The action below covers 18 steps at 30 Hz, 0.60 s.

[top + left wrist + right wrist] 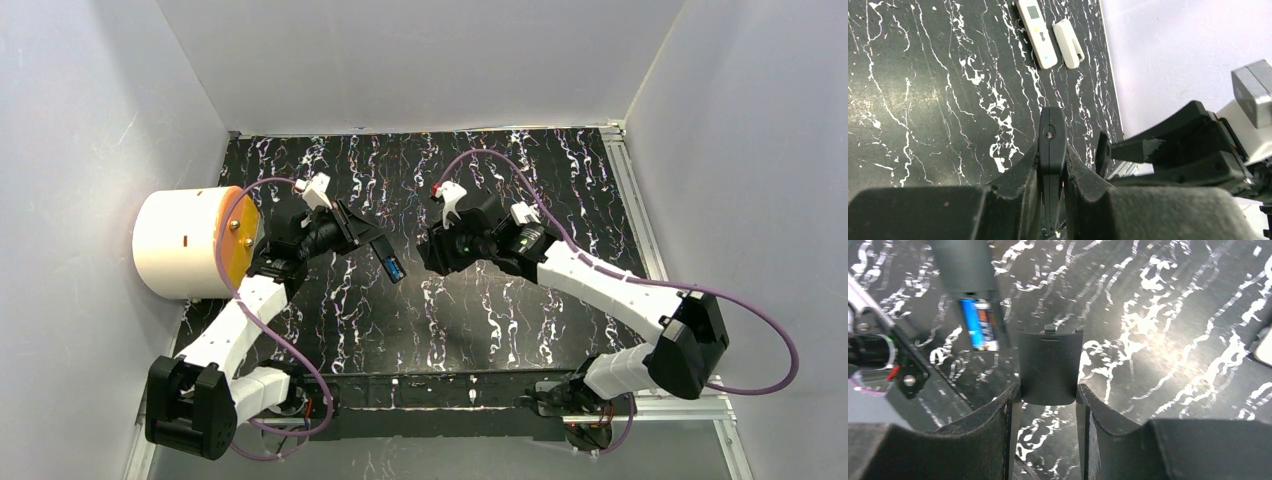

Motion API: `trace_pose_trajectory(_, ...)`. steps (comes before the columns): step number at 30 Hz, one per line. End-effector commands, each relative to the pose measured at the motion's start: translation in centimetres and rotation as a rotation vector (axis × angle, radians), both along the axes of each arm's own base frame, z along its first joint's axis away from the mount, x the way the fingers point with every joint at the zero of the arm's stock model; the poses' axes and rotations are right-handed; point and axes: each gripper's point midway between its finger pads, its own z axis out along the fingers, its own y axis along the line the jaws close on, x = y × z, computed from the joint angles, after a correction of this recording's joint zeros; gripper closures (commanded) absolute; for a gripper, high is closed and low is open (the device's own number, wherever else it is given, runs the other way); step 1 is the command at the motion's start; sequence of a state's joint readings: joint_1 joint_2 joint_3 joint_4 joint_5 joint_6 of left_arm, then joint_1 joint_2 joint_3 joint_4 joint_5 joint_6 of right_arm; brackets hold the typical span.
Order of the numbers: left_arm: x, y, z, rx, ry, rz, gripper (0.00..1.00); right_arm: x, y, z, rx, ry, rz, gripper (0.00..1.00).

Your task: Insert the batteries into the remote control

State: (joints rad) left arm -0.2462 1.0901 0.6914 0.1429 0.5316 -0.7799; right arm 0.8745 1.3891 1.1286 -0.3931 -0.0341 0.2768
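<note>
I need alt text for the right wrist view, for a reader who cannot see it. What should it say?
The right gripper holds a flat black battery cover between its two fingers, over a black table with white veins. At upper left, a dark remote shows a blue battery in its open end.

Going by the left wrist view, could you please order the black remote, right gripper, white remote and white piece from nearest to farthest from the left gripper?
1. Black remote: clamped in the left gripper's jaws.
2. Right gripper: close on the right.
3. White remote and white piece: far ahead, side by side; too close to call.
</note>
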Motion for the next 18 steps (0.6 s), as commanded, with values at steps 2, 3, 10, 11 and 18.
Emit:
trace_pose_trajectory(2, -0.1, -0.5, 1.3, -0.036, -0.066, -0.021, 1.00, -1.8, 3.6, 4.0, 0.190, -0.002, 0.057, 0.65)
trace_pose_trajectory(3, -0.2, -0.5, 1.3, -0.037, -0.068, -0.022, 1.00, -2.0, 3.9, 4.4, 0.205, -0.003, 0.064, 0.65)
trace_pose_trajectory(10, -0.6, -0.7, 1.6, -0.056, -0.072, -0.033, 1.00, -3.1, 6.1, 3.9, 0.192, 0.004, 0.085, 0.65)
trace_pose_trajectory(11, -0.6, -0.7, 1.6, -0.058, -0.073, -0.036, 1.00, -3.2, 6.4, 3.8, 0.188, 0.006, 0.088, 0.65)
trace_pose_trajectory(18, -0.9, -0.9, 1.9, -0.065, -0.077, -0.052, 1.00, -3.4, 6.9, 2.4, 0.128, 0.013, 0.088, 0.65)
